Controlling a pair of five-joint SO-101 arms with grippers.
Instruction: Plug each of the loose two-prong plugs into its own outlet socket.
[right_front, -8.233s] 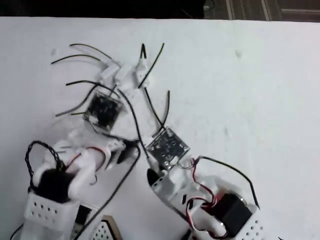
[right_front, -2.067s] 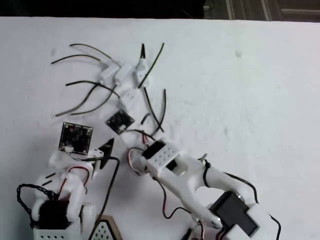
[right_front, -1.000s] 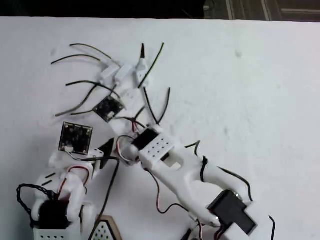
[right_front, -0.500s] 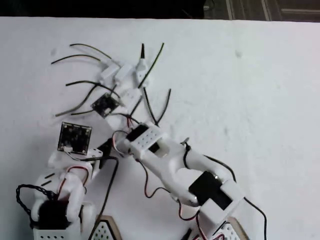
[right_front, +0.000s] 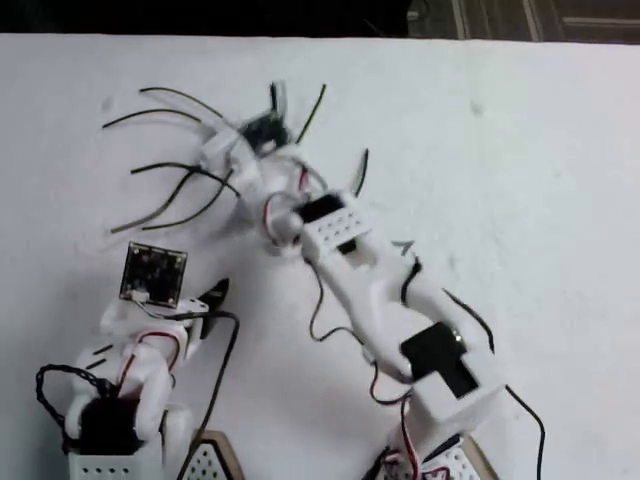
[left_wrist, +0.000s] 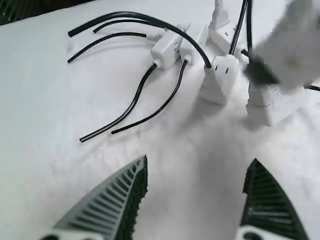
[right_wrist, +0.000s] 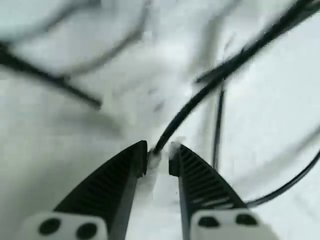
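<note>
Several white plugs and sockets (right_front: 228, 148) with black cables lie bunched at the far left of the table. My right arm (right_front: 345, 240) stretches across to that bunch. My right gripper (right_wrist: 159, 149) is shut on a white plug (right_wrist: 160, 165) whose black cable (right_wrist: 210, 82) runs away from the tips. My left gripper (left_wrist: 200, 162) is open over bare table, well short of the bunch. Ahead of it lie a socket with two slots (left_wrist: 220, 75), a joined pair (left_wrist: 172, 44) and a white block (left_wrist: 272, 105) under the blurred right arm (left_wrist: 295, 45).
Loose black cable ends (right_front: 160, 110) fan out to the left of the bunch. The left arm (right_front: 135, 360) sits at the near left edge, with a wooden piece (right_front: 210, 460) beside it. The table's right half (right_front: 520, 180) is bare white.
The right arm has swung from beside the left arm out to the far cluster of plugs, its wrist travelling away and to the right. The left arm has stayed still.
</note>
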